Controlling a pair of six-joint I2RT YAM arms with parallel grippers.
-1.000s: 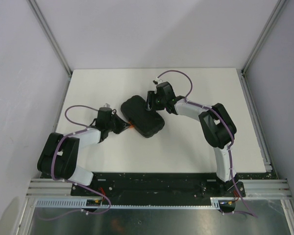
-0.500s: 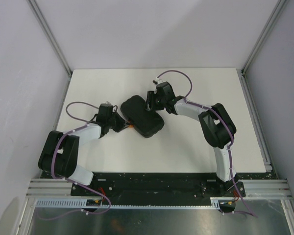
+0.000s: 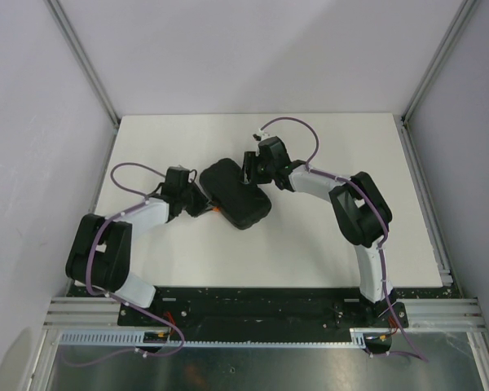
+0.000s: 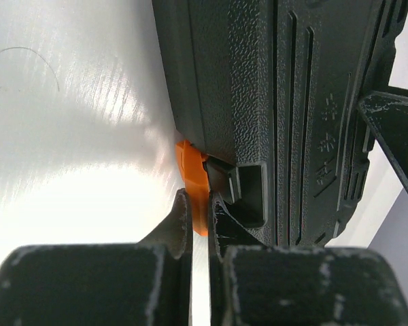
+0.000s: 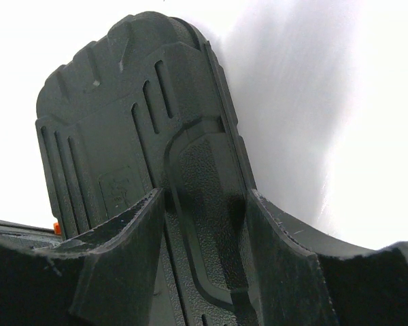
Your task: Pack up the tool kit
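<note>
The tool kit's black case lies shut on the white table, slanted, left of centre. Its small orange latch sticks out of the near-left edge. My left gripper is shut on that latch. In the left wrist view both fingers pinch the orange latch beside the case's textured wall. My right gripper holds the case at the far-right part of the lid. Seen from the right wrist, the right gripper stands half open over the ribbed lid, holding the case's edge. No loose tools show.
The white table ends in metal frame posts at its back corners and grey walls on both sides. Purple cables loop over both arms. A black base rail runs along the near edge.
My left arm has hardly moved, still pinching the latch. The case and the right arm have hardly moved.
</note>
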